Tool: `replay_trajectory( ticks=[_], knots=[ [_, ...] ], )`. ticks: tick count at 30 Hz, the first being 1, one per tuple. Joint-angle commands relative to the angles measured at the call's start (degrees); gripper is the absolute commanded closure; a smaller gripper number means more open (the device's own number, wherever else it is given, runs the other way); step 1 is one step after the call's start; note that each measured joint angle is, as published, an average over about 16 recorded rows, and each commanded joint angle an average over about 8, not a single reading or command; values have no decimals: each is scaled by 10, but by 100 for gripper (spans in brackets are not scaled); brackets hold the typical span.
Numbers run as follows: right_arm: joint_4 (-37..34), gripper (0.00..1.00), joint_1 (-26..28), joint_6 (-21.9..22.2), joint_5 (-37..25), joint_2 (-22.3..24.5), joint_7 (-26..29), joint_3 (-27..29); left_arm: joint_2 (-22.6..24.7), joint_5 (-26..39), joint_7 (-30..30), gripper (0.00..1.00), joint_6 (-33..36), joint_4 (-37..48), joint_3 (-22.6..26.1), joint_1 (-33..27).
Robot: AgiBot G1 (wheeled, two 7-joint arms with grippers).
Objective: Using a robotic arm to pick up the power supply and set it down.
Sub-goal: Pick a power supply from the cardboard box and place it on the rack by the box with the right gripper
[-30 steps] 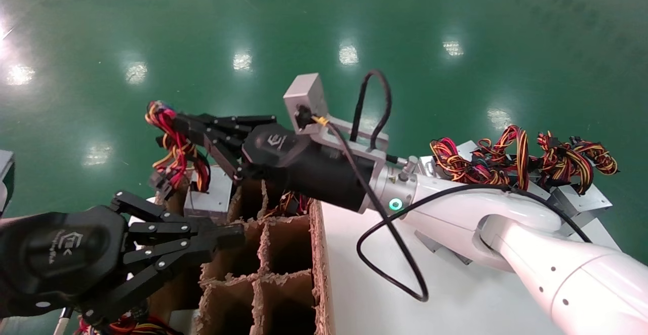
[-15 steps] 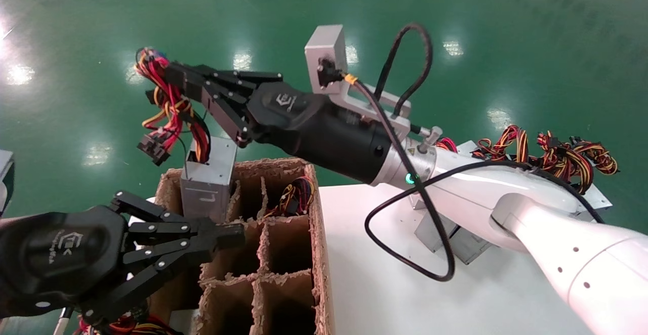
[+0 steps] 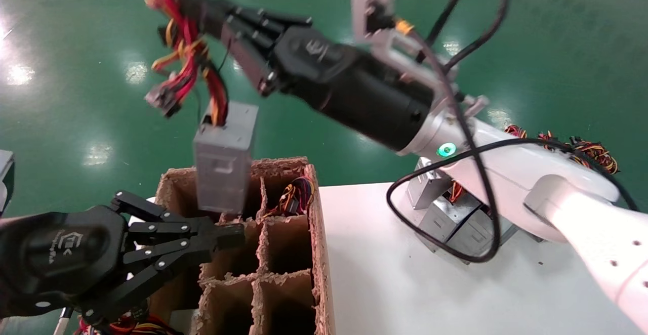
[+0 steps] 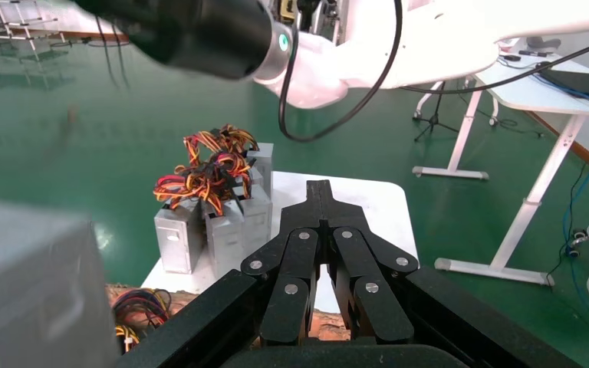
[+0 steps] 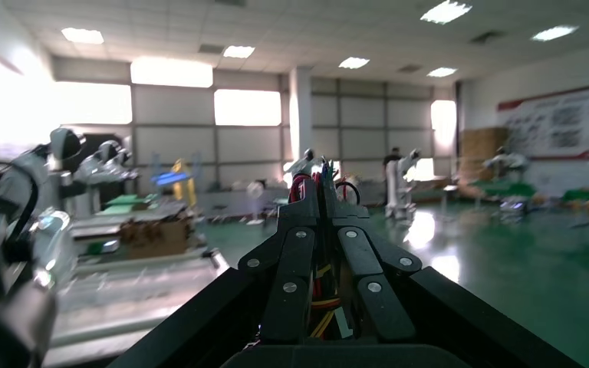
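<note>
Power supply (image 3: 223, 165) now clear above box (image 3: 283, 223)

The robotic arm (image 3: 506, 173) has swung upward, carrying its right gripper (image 3: 202, 6) from just above the cardboard divider box (image 3: 316, 234) to well above it. The power supply (image 3: 223, 165), which a second ago sat down inside a cell below the gripper with only its top showing, now hangs clear beneath the gripper by its wires (image 3: 185, 61), its lower edge just at the box rim, tilted slightly. The grey camera box (image 3: 373, 6) behind the gripper has risen with it, and the black cable (image 3: 455, 193) loop has swung out wider beneath the arm.
</note>
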Motion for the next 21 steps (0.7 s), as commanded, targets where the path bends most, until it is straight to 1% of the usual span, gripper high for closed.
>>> replay_trajectory(
  ticks=[1, 10, 21],
  knots=[
    [20, 100, -2, 13, 7, 12, -9, 7, 0, 0, 0, 100, 0, 0, 0, 0],
    [150, 100, -24, 118, 33, 97, -52, 34, 0, 0, 0, 100, 0, 0, 0, 0],
    [316, 100, -70, 259, 72, 234, -107, 73, 0, 0, 0, 100, 0, 0, 0, 0]
  ],
)
